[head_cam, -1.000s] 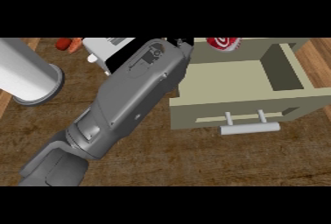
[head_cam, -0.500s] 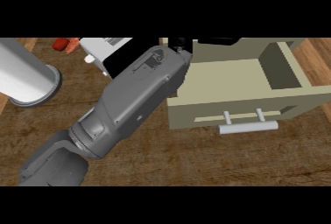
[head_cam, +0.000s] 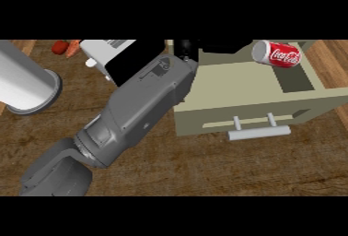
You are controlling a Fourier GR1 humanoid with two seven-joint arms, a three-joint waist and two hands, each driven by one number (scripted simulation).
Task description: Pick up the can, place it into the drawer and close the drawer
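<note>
A red can (head_cam: 277, 54) is in the air above the open beige drawer (head_cam: 238, 87), over its far right corner. My left hand (head_cam: 221, 45) is at the drawer's far edge, just left of the can, black fingers spread and holding nothing. Its grey forearm (head_cam: 139, 110) crosses the view from the lower left and hides the drawer's left side. The drawer's front panel with its grey bar handle (head_cam: 259, 133) faces me. The right hand does not show.
A large white cylinder (head_cam: 26, 87) stands on the wooden counter (head_cam: 224, 170) at the left. Behind the forearm sits a white and black object (head_cam: 112, 53), with red and orange items (head_cam: 65, 47) at the far left.
The hand covered the can half a second ago; now the can shows again, farther right in the air above the drawer, with the hand to its left.
</note>
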